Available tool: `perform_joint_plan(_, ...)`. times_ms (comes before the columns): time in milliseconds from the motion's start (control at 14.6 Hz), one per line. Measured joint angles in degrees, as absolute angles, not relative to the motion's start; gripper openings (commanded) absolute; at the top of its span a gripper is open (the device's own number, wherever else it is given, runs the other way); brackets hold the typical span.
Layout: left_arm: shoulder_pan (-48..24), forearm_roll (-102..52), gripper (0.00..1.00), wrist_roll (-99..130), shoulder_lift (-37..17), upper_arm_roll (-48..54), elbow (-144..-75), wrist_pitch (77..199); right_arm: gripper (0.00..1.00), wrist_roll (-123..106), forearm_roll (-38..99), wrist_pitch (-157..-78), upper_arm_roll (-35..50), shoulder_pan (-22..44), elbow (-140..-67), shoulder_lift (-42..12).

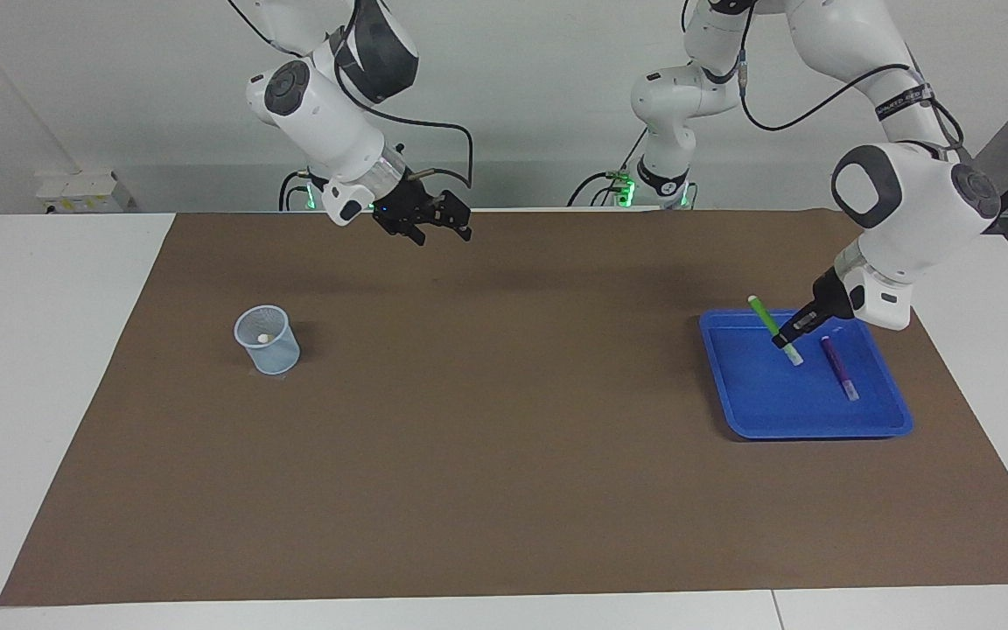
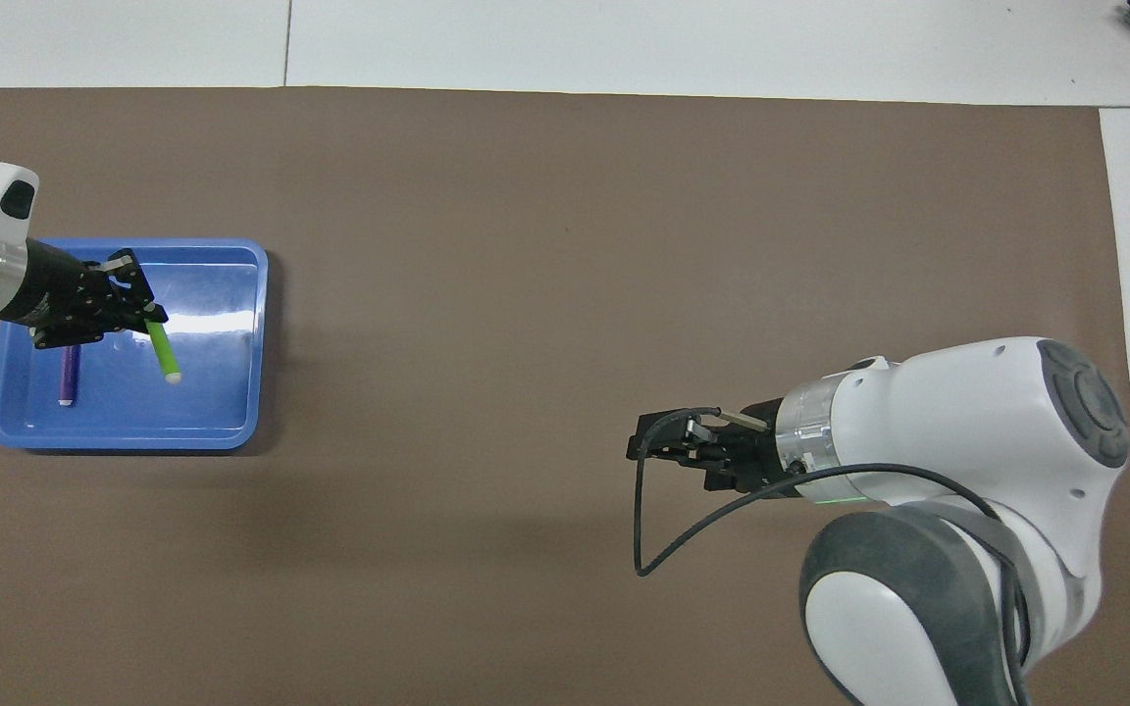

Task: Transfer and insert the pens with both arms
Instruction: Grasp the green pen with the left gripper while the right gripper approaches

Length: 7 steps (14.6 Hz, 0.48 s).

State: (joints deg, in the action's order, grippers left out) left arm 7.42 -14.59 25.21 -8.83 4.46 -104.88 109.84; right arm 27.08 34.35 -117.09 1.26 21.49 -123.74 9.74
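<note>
My left gripper (image 1: 787,339) (image 2: 140,312) is shut on the bright green pen (image 1: 763,315) (image 2: 164,355). It holds the pen tilted in the air over the blue tray (image 1: 806,427) (image 2: 231,438), whitish end down. The purple pen (image 1: 839,367) (image 2: 67,377) lies flat in the tray beside it. My right gripper (image 1: 444,229) (image 2: 645,441) hangs open and holds nothing, over the brown mat near the robots' edge. A yellow pen cannot be made out.
A pale blue mesh cup (image 1: 267,339) stands on the mat toward the right arm's end, with a small whitish thing inside. My right arm covers it in the overhead view. My two white arms with green-lit bases (image 1: 663,188) stand at the table's robot edge.
</note>
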Motion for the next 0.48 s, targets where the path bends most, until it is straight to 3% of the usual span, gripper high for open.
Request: perform_joint_plan(479,2.07,-23.94,0.00,51.61,-4.14,4.52,-105.53,106.40,1.00,38.77,36.99,-128.35,1.46,28.91,-125.67,9.75)
